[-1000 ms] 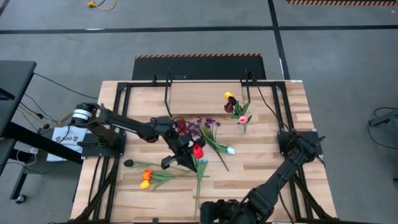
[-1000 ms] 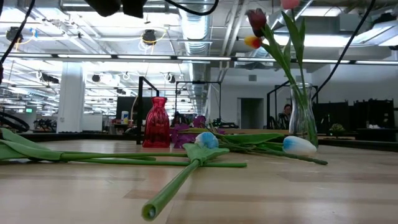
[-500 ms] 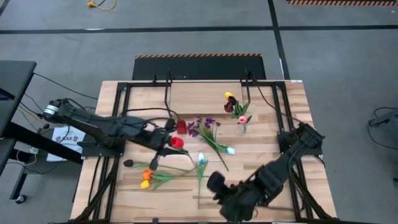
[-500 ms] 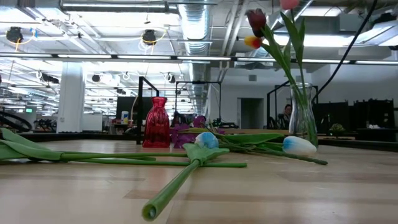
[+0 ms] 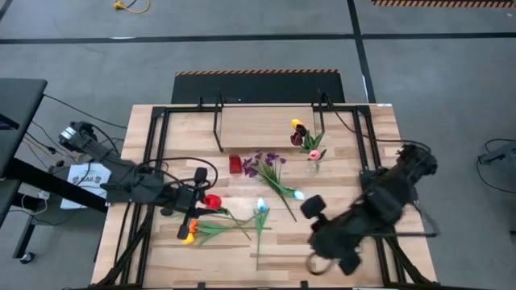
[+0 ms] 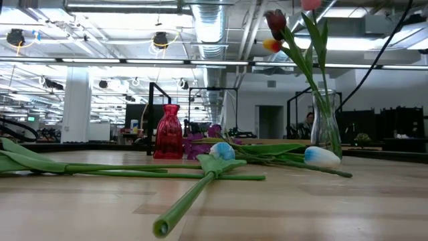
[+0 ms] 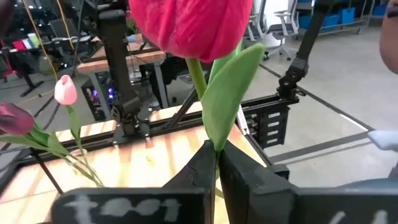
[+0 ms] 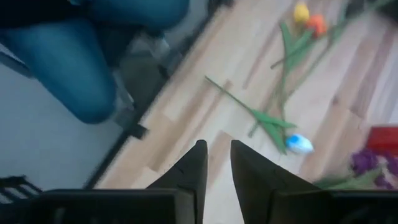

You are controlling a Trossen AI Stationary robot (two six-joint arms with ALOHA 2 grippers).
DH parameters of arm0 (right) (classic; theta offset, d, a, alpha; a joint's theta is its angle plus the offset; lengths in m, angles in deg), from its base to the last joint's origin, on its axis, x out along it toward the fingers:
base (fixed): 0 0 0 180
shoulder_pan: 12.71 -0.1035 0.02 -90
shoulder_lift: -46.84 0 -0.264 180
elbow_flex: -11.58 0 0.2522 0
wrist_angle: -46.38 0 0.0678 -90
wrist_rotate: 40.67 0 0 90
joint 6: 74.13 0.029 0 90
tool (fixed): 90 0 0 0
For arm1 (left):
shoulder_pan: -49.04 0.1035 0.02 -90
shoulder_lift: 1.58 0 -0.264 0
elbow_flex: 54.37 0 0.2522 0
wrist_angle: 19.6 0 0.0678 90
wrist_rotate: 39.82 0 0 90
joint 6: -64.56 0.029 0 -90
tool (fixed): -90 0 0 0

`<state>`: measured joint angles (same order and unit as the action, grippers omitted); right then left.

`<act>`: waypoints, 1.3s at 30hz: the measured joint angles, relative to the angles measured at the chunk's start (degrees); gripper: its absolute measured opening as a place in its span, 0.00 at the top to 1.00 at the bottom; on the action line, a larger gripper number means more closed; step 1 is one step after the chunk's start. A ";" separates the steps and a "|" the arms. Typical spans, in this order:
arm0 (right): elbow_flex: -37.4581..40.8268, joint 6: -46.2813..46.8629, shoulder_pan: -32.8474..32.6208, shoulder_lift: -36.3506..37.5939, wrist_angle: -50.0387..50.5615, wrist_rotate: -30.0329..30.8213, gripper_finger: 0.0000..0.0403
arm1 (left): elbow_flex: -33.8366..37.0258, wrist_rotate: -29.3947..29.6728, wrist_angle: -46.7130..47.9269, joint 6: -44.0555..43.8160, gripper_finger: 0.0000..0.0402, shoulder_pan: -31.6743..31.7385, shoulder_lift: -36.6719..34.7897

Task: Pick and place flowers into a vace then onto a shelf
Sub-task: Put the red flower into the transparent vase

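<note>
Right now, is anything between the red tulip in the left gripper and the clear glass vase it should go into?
Nothing upright. The left gripper holds the red tulip; toward the clear glass vase only a purple-blossomed sprig and a white tulip lie flat. The right arm hovers beside that route.

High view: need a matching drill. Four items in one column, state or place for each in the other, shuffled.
Items:
1. red tulip
2. red vase
3. glass vase
4. orange and yellow tulips

States:
A. lying flat on the table
B. holding upright tulips
C. stem gripped in the left end effector
D. standing beside the purple sprig

Pairs: 1-C, 2-D, 3-B, 4-A
</note>
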<state>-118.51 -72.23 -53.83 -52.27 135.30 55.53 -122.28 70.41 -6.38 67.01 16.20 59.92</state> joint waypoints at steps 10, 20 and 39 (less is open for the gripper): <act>-0.01 11.40 -13.18 8.03 5.46 22.23 0.86 | 0.12 3.00 -1.21 -1.34 1.00 -4.84 0.52; 17.33 45.39 -26.24 15.86 12.97 54.67 0.86 | 8.99 0.04 -14.04 -0.38 1.00 -4.50 0.00; 64.32 22.65 -9.04 10.68 -70.76 59.45 0.86 | 22.89 -4.96 -37.71 -1.13 1.00 -3.98 2.40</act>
<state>-54.19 -49.57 -62.87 -41.59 64.54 114.97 -99.39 65.45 -44.10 65.88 12.22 62.32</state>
